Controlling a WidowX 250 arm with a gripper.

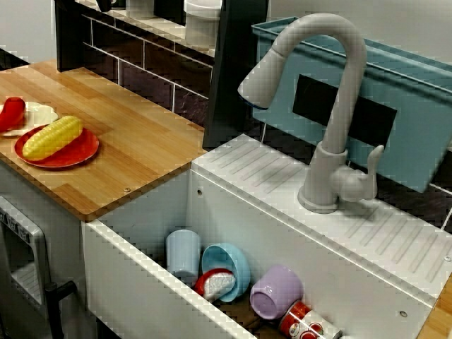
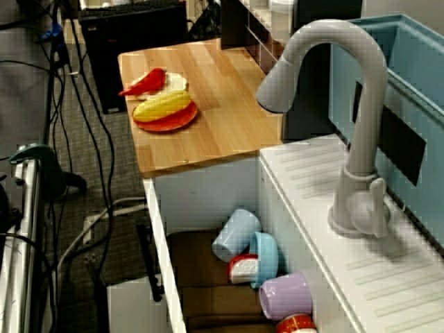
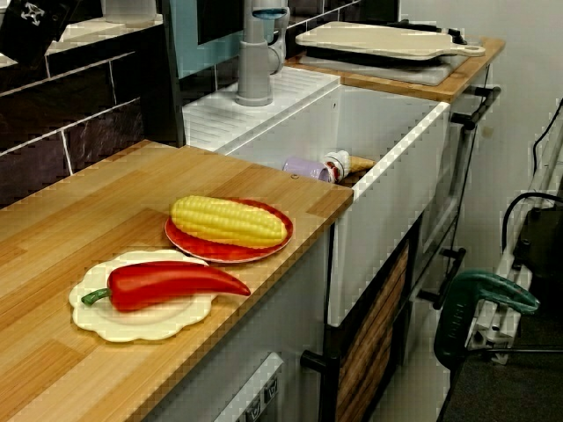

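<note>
The counter (image 1: pixel 141 141) is wood in glued strips, with plain grain and a smooth, low sheen. The sink (image 1: pixel 141 282) has white, matt, smooth walls, and its ribbed deck looks like moulded plastic. The faucet (image 1: pixel 339 106) is grey plastic with a dull finish. The corn (image 3: pixel 229 221) and the pepper (image 3: pixel 163 284) are shiny plastic. The red plate (image 3: pixel 264 251) is glossy, the cream plate (image 3: pixel 132 321) matt. The pale blue cup (image 1: pixel 183 254), blue bowl (image 1: pixel 236 265) and lilac cup (image 1: pixel 274 293) look like smooth, satin plastic. The dark wall tiles (image 1: pixel 148 67) are glossy.
</note>
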